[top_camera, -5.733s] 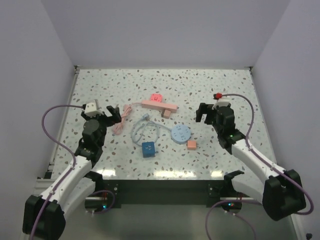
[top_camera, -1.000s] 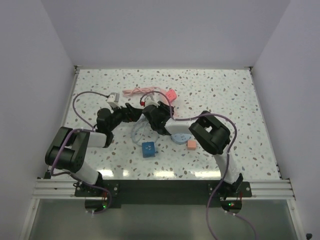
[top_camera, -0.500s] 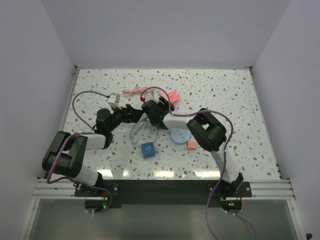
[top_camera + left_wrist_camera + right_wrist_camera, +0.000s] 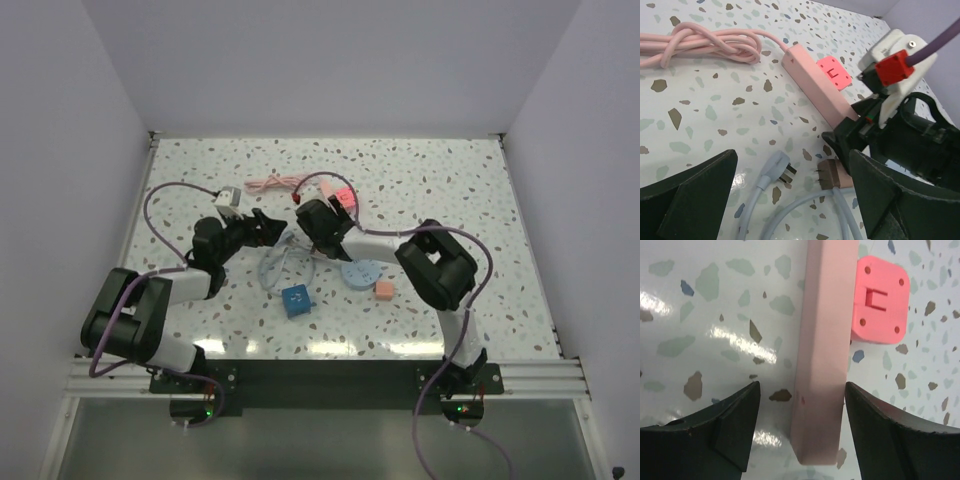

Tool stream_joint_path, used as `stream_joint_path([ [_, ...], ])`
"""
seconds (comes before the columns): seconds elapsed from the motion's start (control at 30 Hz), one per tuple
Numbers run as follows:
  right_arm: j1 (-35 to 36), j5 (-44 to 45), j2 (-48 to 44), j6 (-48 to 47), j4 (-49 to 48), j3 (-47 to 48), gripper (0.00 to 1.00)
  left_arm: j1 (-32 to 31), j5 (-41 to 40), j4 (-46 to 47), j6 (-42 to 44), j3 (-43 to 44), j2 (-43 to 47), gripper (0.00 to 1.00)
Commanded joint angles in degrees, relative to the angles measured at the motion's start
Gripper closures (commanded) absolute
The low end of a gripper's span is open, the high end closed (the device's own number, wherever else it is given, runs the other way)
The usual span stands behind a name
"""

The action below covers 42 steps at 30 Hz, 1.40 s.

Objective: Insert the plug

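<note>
Right pincer [image 4: 801,390] was seen released, spread either side of the pink power strip [image 4: 822,340]. Left pincer [image 4: 792,160] was held wide open, nothing gripped, above the pale blue plug [image 4: 775,169], which was laid on the surface [image 4: 690,125] near the strip.

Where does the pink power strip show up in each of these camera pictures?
Top external: pink power strip just beyond centre, mostly hidden.
Left wrist: strip diagonal, top centre toward lower right.
Right wrist: strip upright down the middle.
Shared landmark: red square block beside it.
</note>
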<state>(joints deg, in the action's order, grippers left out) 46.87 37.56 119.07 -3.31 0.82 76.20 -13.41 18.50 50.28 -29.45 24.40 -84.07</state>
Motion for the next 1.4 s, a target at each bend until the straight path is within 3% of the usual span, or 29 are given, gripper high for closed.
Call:
stream_joint_path([
  [0.0,-2.13,-9.51,-8.13,6.3,-0.64,-4.91,0.28,-0.83,-2.24,-0.62,2.38,0.38,1.72,0.0],
  [0.17,-4.5,-17.6,-13.32,10.15,-3.27,-9.75,0.27,-0.92,-2.68,-1.06,2.47,0.29,1.81,0.0],
  [0.33,-11.62,-29.28,-17.11,19.02,-9.06,-15.2,0.27,-1.27,-3.3,-1.33,2.82,0.03,2.33,0.0],
  [0.63,-21.47,-46.15,-15.72,31.69,-17.51,-16.53,0.26,-1.8,-4.79,-1.94,3.61,0.38,1.9,0.0],
  [0.93,-26.39,-51.18,-9.21,43.99,-26.56,-16.79,0.25,-1.97,-5.49,-1.94,4.31,0.47,0.58,0.0],
  [1.37,-28.32,-52.15,-1.91,49.36,-30.61,-14.59,0.23,-1.97,-5.67,-2.2,4.58,0.56,0.4,0.0],
])
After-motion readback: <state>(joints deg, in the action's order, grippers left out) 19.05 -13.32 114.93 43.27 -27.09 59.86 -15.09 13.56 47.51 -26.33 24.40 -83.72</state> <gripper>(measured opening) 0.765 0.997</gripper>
